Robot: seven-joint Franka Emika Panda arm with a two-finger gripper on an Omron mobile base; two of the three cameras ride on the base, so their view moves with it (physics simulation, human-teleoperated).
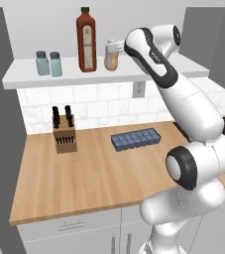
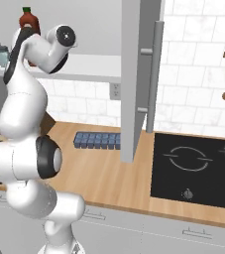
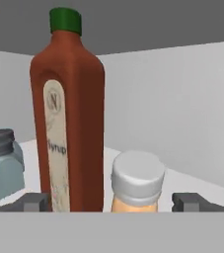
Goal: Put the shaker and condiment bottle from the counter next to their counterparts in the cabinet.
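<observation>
On cabinet (image 1: 29, 75), arm raised, tool (image 3: 111, 201) released, straddling condiment bottle (image 3: 137, 184) beside red bottle (image 3: 68, 118).

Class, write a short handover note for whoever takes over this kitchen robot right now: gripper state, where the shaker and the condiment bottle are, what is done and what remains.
Gripper: open, fingers either side of the orange condiment bottle, not clamping it.
Condiment bottle: standing on the cabinet shelf, just right of the tall red sauce bottle.
Shakers: two teal shakers side by side at the shelf's left end.
Done: both items appear to be placed beside their counterparts.
Left: back the gripper away without tipping the bottle.
On the wooden counter: a knife block and a blue tray.
</observation>
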